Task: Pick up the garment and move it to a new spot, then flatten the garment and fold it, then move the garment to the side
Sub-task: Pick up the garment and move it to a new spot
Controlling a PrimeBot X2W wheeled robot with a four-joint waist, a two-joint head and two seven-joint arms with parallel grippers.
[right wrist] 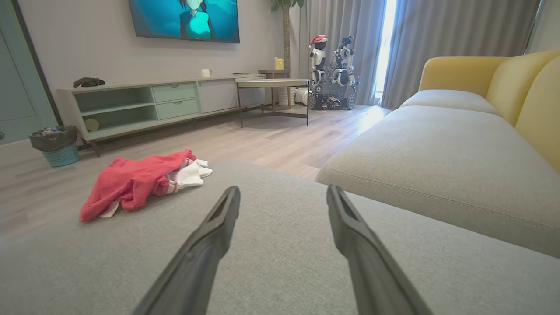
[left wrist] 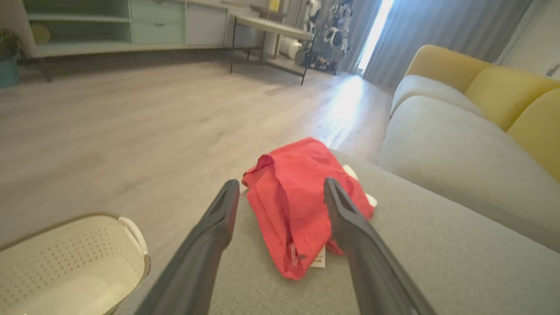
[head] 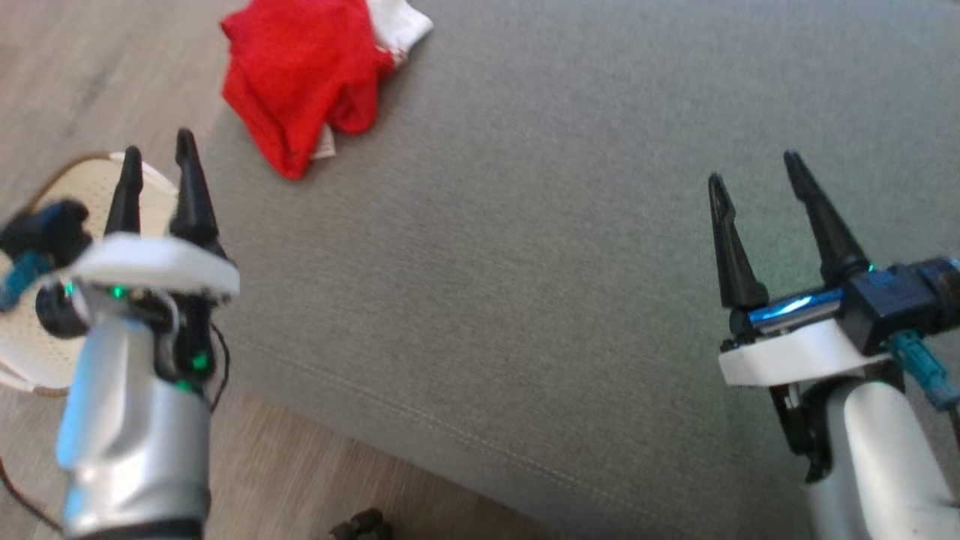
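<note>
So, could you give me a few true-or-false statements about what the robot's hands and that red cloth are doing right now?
1. The red garment lies crumpled on the grey cushion. True.
2. The left gripper is clamped on the garment. False: it hovers open, short of the garment, holding nothing.
3. The right gripper is open and empty. True.
4. The white basket sits on the cushion. False: the basket stands on the wooden floor beside the cushion.
</note>
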